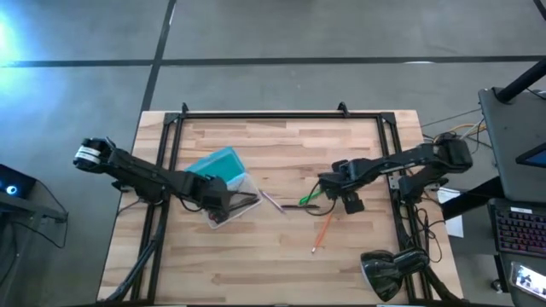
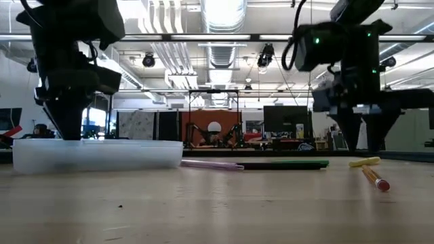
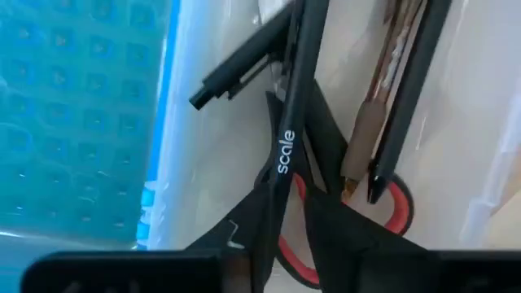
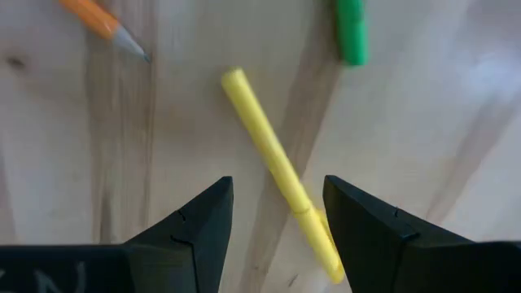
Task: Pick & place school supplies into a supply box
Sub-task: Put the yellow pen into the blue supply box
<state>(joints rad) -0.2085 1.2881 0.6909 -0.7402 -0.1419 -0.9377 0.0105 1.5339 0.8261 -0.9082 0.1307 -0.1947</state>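
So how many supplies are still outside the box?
5: pink stick nearest the supply box, black pen beside it, green marker next to it, yellow stick below the right pincer, orange pencil beside that. Others may hide under the arms.

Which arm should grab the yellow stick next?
Right. Its open pincer hangs directly over the yellow stick, fingers straddling it. The left pincer is over the supply box, busy with pens and scissors.
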